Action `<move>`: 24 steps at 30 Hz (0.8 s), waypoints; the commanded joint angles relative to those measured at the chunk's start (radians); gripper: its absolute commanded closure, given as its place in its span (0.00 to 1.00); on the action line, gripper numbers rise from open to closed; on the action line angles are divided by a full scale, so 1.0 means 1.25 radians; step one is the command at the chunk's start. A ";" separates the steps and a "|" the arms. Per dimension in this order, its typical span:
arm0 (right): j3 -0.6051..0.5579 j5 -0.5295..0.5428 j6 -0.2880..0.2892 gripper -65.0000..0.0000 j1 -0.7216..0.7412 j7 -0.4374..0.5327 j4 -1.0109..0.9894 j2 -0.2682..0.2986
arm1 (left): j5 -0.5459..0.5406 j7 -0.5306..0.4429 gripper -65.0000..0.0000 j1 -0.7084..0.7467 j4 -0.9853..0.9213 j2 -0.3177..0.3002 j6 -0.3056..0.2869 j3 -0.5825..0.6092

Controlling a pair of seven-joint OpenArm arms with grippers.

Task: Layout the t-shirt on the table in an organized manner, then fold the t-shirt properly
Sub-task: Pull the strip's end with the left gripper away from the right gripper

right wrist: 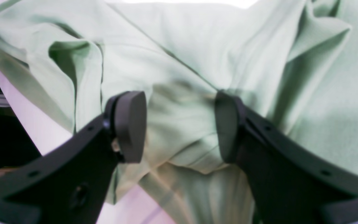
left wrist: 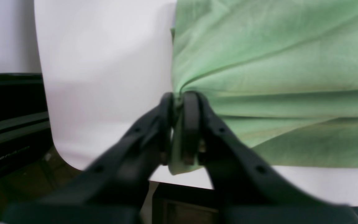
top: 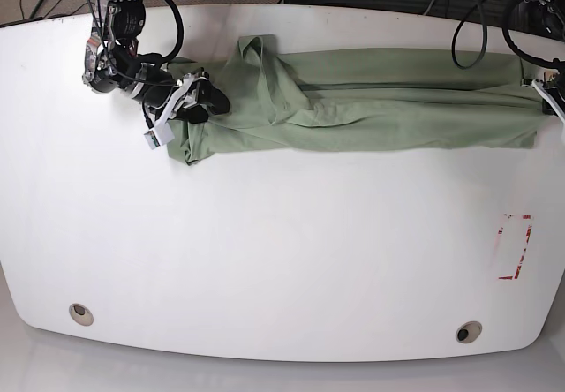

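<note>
White glossy tabletop carries my pale sage-green t-shirt, stretched along the upper frame; my left gripper pinches its edge, my right gripper gapes over bunched cloth; a red-marked rectangle sits lower right.

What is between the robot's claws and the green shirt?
Nothing visible. The left gripper already pinches the t-shirt at its edge, with cloth between its jaws. The right gripper stands open right over the crumpled cloth, nothing between them.

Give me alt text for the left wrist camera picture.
The left gripper, its dark jaws nearly together, pinches the edge of the pale green t-shirt, whose folds fan out from the pinch. The white table lies beside it.
</note>
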 commanded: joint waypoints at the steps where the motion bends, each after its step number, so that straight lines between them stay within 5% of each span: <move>1: 0.004 -0.019 -0.007 0.48 0.001 -0.005 0.005 0.010 | 0.001 -0.009 0.73 -0.006 0.011 -0.028 0.002 -0.007; 7: 0.004 -0.019 -0.007 0.48 0.000 -0.005 0.005 0.010 | -0.002 -0.008 0.55 0.003 0.017 -0.029 0.002 -0.009; 14: 0.004 -0.019 -0.007 0.48 0.001 -0.005 0.005 0.009 | -0.009 -0.005 0.54 0.008 0.018 -0.030 0.002 -0.032; 24: 0.004 -0.019 -0.007 0.48 0.000 -0.004 0.005 0.013 | -0.146 0.007 0.53 -0.010 -0.074 -0.038 0.002 -0.117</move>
